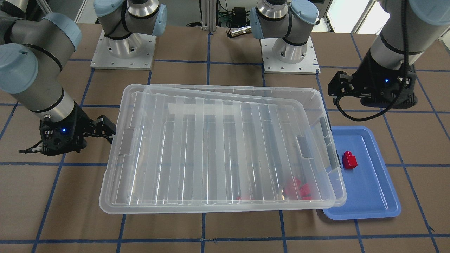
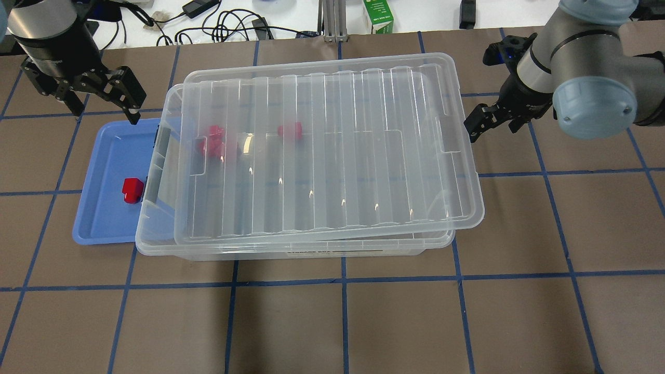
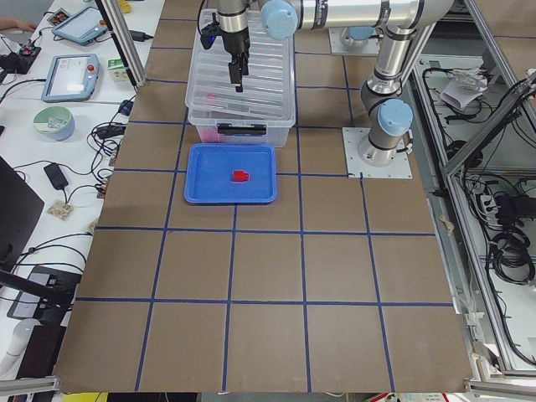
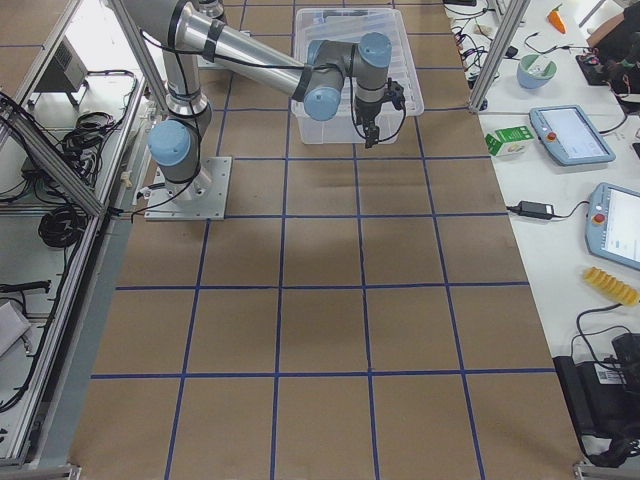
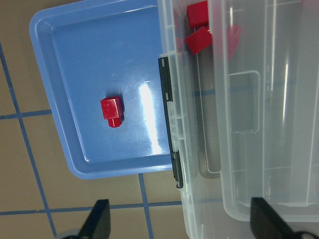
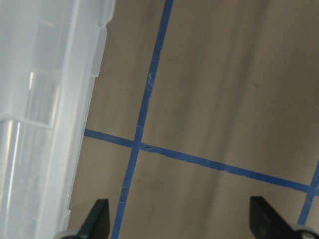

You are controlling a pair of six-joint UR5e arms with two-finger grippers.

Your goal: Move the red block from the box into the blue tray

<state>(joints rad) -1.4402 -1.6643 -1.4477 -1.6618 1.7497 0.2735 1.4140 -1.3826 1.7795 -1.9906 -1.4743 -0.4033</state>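
Observation:
The red block [image 1: 349, 160] lies in the blue tray [image 1: 369, 189], stud pointing along the box's edge; it also shows in the overhead view [image 2: 132, 190] and the left wrist view [image 5: 112, 110]. The box [image 2: 322, 156] stands beside the tray [image 2: 101, 218], overlapping its edge, with its ribbed lid resting askew on top. Other red blocks [image 2: 213, 141] lie inside the box under the lid. My left gripper [image 2: 104, 101] is open and empty, above the tray's far end. My right gripper [image 2: 493, 122] is open and empty, off the box's other end.
The arm base plates [image 1: 123, 52] stand on the robot's side of the box. A green carton [image 2: 378, 15] and cables lie beyond the table's far edge. The brown table [image 2: 343, 322] carries a blue tape grid.

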